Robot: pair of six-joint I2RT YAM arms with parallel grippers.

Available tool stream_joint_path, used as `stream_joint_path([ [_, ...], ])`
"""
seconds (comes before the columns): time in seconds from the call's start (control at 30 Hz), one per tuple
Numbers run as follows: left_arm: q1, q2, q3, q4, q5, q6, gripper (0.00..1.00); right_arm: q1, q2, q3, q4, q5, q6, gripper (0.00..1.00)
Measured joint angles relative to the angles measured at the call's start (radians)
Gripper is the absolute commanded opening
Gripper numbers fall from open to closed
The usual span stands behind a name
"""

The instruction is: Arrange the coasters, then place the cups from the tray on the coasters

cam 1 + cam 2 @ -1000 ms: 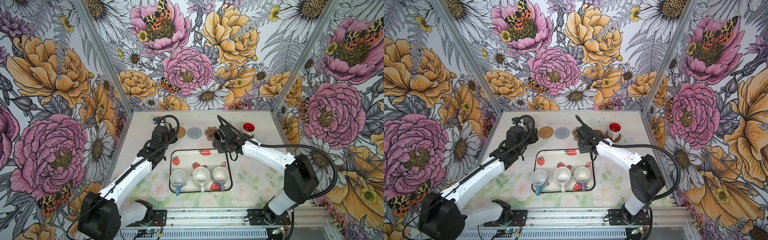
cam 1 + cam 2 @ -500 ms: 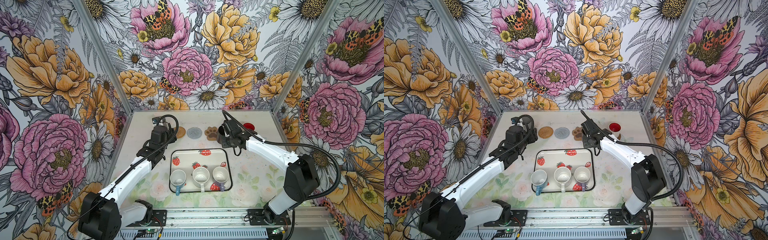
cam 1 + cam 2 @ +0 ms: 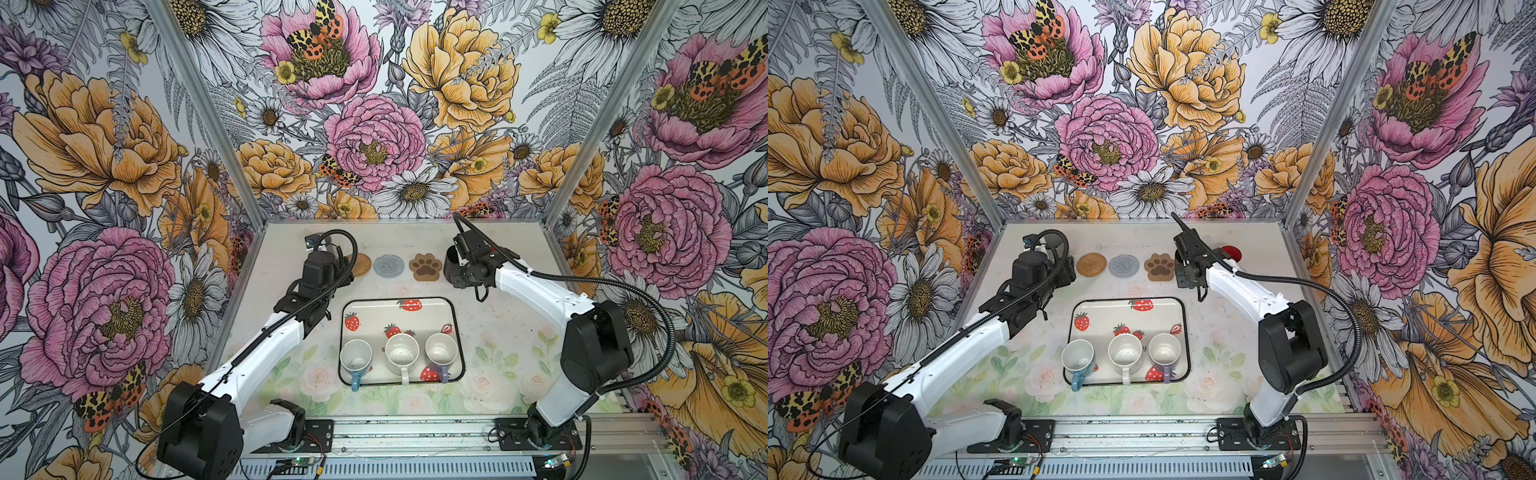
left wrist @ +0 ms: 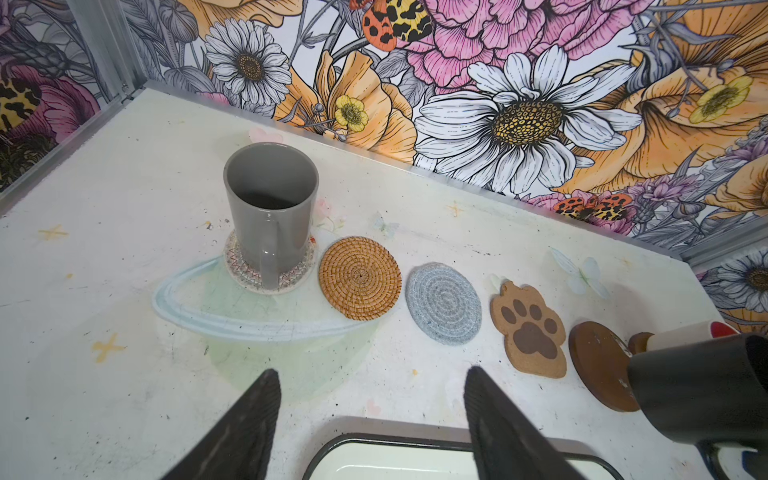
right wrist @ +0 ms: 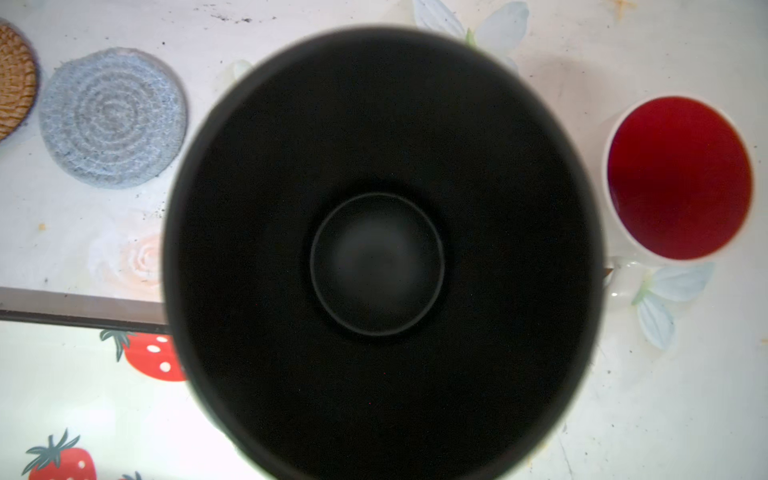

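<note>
My right gripper [image 3: 466, 266] is shut on the black cup [image 5: 378, 257], which hangs upright just right of the paw coaster [image 3: 425, 267], by a plain brown disc [image 4: 598, 361]; its fingers are hidden. The white cup with red inside [image 5: 679, 178] stands further right on another brown disc [image 4: 640, 343]. The grey cup [image 4: 270, 216] sits on the clear patterned coaster [image 4: 249, 278]. Rattan [image 4: 360, 277] and grey woven [image 4: 444, 303] coasters lie bare. My left gripper [image 4: 370, 374] is open and empty, behind the tray [image 3: 374, 311], which holds light blue [image 3: 356, 357], white [image 3: 402, 353] and lilac [image 3: 441, 349] cups.
Flowered walls close in the table at the back and on both sides. The coaster row runs along the back, close to the back wall. A metal rail with both arm bases runs along the front edge.
My right gripper has carried the black cup a little to the right, clear of the paw coaster, which now shows whole. The left arm has not moved.
</note>
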Motion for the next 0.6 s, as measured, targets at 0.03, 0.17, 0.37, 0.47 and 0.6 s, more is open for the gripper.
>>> stream_joint_path([
  [0.03, 0.0, 0.004, 0.0, 0.0, 0.0, 0.0, 0.71, -0.006, 0.008, 0.007, -0.002, 0.003, -0.006, 0.0],
  [0.17, 0.0, 0.011, 0.0, 0.0, 0.0, 0.0, 0.71, -0.024, 0.048, 0.037, -0.005, 0.017, -0.023, 0.0],
  [0.37, 0.0, 0.011, 0.0, 0.0, 0.0, 0.0, 0.71, -0.048, 0.104, 0.076, -0.005, 0.017, -0.043, 0.0],
  [0.47, 0.0, 0.011, 0.0, 0.0, 0.0, 0.0, 0.71, -0.057, 0.132, 0.089, -0.005, 0.017, -0.045, 0.0],
  [0.6, 0.0, 0.011, 0.004, 0.0, 0.0, 0.0, 0.71, -0.069, 0.159, 0.103, -0.005, 0.017, -0.053, 0.0],
])
